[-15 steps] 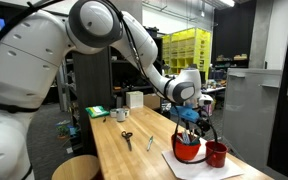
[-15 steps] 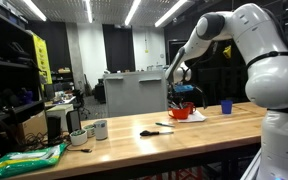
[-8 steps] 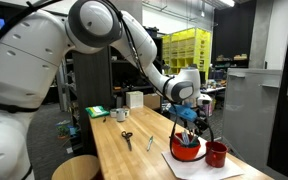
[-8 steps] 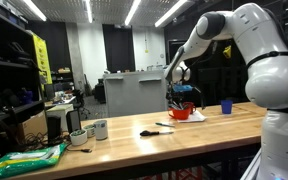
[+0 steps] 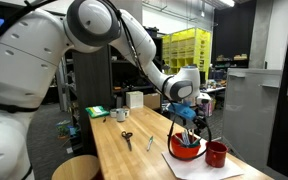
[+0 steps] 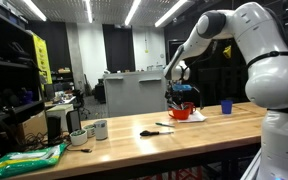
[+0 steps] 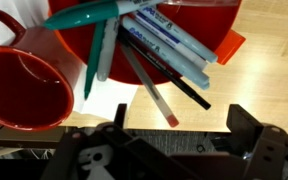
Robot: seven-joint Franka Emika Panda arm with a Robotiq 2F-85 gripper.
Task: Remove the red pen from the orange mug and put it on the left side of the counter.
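Observation:
The orange mug (image 7: pixel 189 18) is wide and holds several pens that fan out over its rim. One is a grey pen with a red tip (image 7: pixel 152 92), and its red end points down between my fingers. My gripper (image 7: pixel 182 114) is open and empty, hovering just above the mug and the pens. In both exterior views the gripper (image 5: pixel 187 118) (image 6: pixel 181 97) hangs right over the orange mug (image 5: pixel 186 149) (image 6: pixel 181 113) on the wooden counter (image 5: pixel 134 160). I cannot make out the red pen in the exterior views.
A smaller dark red mug (image 7: pixel 19 92) (image 5: pixel 216 154) stands beside the orange one, both on white paper (image 5: pixel 199 166). Scissors (image 5: pixel 126 136), a loose marker (image 5: pixel 151 143), white cups (image 5: pixel 121 116) and a green packet (image 5: pixel 97 111) lie further along the counter. A blue cup (image 6: pixel 226 107) stands nearby.

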